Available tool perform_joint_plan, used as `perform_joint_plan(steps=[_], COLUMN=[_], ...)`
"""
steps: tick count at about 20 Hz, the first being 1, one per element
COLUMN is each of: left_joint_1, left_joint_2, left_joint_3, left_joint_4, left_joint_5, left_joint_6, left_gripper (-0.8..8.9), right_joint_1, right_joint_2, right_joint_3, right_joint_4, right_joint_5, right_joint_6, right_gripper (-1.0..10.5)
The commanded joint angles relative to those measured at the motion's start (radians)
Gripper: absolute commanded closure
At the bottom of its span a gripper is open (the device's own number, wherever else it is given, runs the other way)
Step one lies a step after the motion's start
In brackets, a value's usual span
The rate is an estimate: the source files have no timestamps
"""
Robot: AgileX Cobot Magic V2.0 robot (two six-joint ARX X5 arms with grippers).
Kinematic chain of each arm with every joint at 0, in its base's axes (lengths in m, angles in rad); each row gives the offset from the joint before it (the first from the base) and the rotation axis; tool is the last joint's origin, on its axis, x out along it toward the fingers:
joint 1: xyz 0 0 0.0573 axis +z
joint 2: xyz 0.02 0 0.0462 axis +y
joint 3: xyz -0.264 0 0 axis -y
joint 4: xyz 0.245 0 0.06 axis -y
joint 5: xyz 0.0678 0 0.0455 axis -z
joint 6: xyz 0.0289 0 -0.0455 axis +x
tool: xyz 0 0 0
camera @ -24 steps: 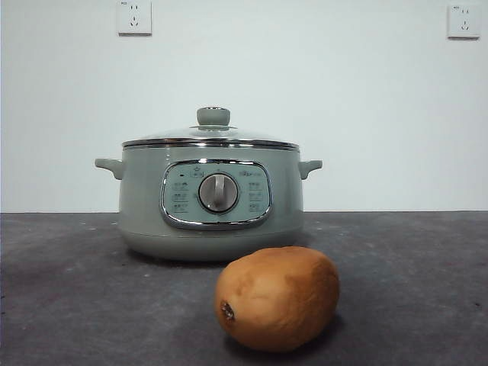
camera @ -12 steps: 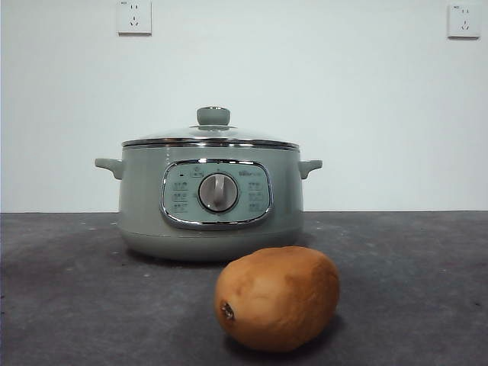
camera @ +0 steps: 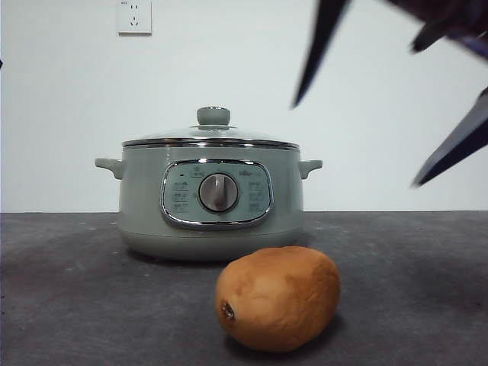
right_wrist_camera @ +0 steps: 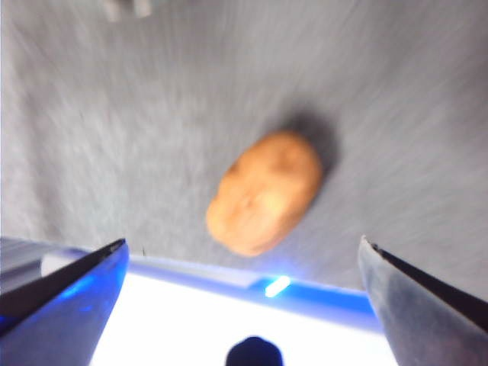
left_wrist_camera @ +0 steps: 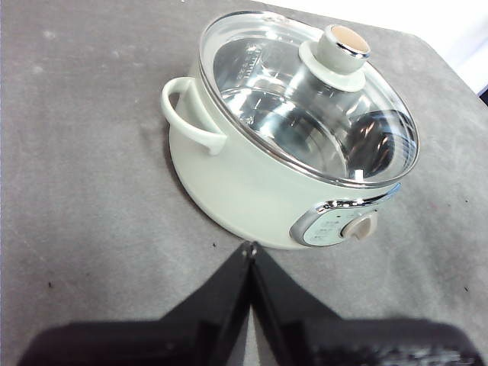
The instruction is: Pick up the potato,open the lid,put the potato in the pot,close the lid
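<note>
In front of the pot [camera: 211, 200], near its dial, the potato [camera: 277, 298] lies on its side on the dark table [camera: 69, 305]. Nothing is touching it yet. The right gripper [camera: 389, 99] hangs high above the potato with its two jaws spread wide and nothing between them. The left gripper [left_wrist_camera: 250, 248] waits beside the pot, on the other side from the potato, with its jaws pressed together and empty.

The potato looks hard, smooth and a bit heavy, so I think it will not squash. It is round, so it could roll or slip out. A good place to grab it seems to be across its fat middle, not at the narrow ends.

The lid [left_wrist_camera: 305, 91] sits shut on the pot, and its green knob [left_wrist_camera: 342, 47] sticks up on top. The pot looks empty inside. The table around the potato is bare, so nothing blocks the way down to it. A wall socket [camera: 134, 16] is on the wall behind the pot.
</note>
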Motion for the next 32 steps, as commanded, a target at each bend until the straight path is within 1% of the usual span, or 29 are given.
perform_joint_plan(steps=[1,4,9,16,23,24,26,27,28,29,30,32], left_joint_1=[-0.002,-0.002,-0.002,-0.002,-0.002,-0.002,-0.002,-0.002,-0.002,-0.002,-0.002,-0.002], left_joint_2=[-0.001,-0.001,-0.001,-0.001,-0.001,-0.001,-0.001,-0.001,-0.001,-0.001,-0.001,-0.001], left_joint_3=[0.0,0.0,0.0,0.0,0.0,0.0,0.0,0.0,0.0,0.0,0.0,0.0], left_joint_4=[-0.006,-0.023,-0.025,-0.026,-0.026,-0.027,-0.026,-0.026,-0.026,-0.027,-0.027,-0.03], left_joint_5=[0.006,0.005,0.005,0.005,0.005,0.005,0.005,0.005,0.005,0.005,0.005,0.005], left_joint_6=[0.001,0.002,0.001,0.002,0.005,0.005,0.005,0.005,0.006,0.007,0.016,0.028], left_gripper=[8.18,8.18,8.18,8.18,8.18,8.18,8.17,8.18,8.18,8.18,8.18,8.18], right_joint_1=[0.055,0.103,0.122,0.122,0.122,0.122,0.122,0.122,0.122,0.122,0.122,0.122], right_joint_2=[0.079,0.159,0.208,0.296,0.371,0.376,0.376,0.376,0.376,0.376,0.376,0.373], right_joint_3=[0.002,0.007,0.008,0.009,0.009,0.009,0.009,0.009,0.009,0.009,0.009,0.009], right_joint_4=[0.03,0.054,0.079,0.127,0.149,0.149,0.156,0.164,0.172,0.174,0.174,0.173], right_joint_5=[0.017,0.069,0.145,0.145,0.141,0.141,0.141,0.141,0.142,0.142,0.142,0.122], right_joint_6=[0.095,0.145,0.2,0.248,0.247,0.24,0.23,0.211,0.189,0.184,0.174,0.124], right_gripper=[4.4,4.4,4.4,4.4,4.5,5.0,7.2,8.2,9.3,9.6,9.6,9.6])
